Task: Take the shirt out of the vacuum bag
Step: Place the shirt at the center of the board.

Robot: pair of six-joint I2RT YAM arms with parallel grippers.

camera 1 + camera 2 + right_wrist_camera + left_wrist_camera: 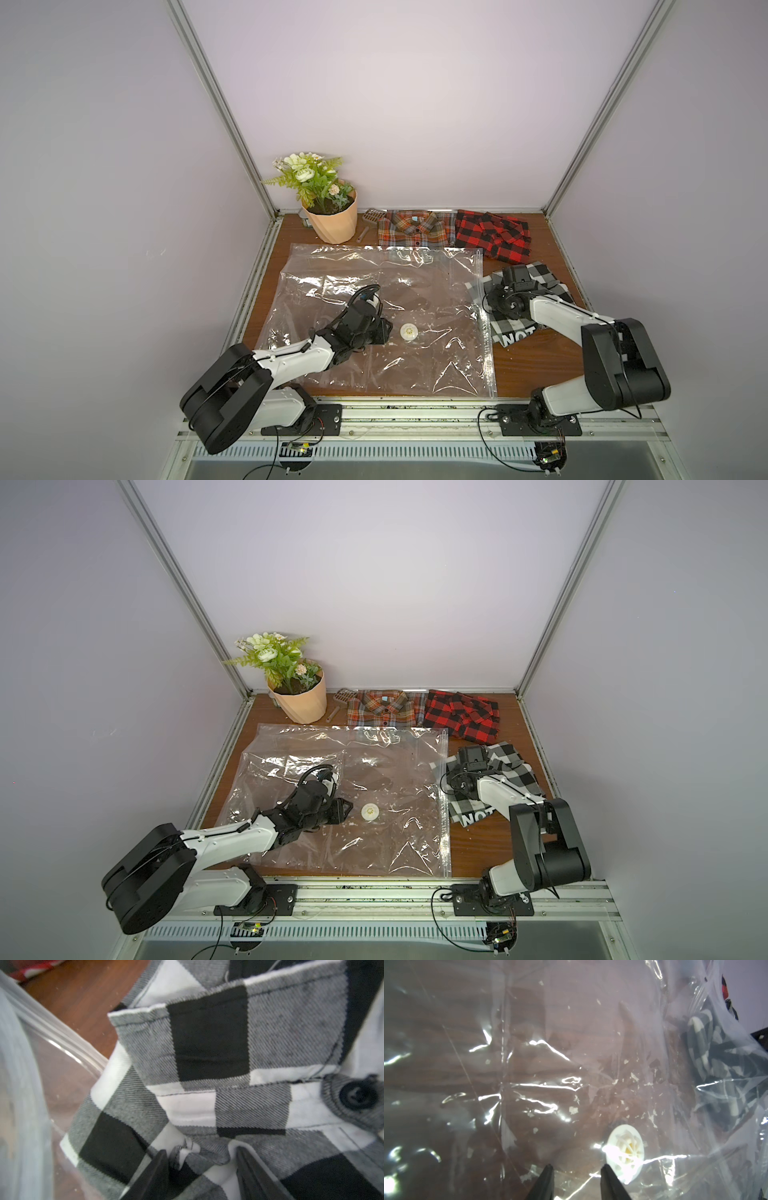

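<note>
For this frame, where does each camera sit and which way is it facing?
Both top views: high above the front edge, looking down and back over the table, vacuum bag and checked shirt; left arm and right arm show.
Left wrist: on the left arm, low over the bag, facing its white valve; left claw tips show, apart.
Right wrist: close above the shirt; right claw tips show, apart.
Shared: valve and shirt appear in top and left wrist views.
</note>
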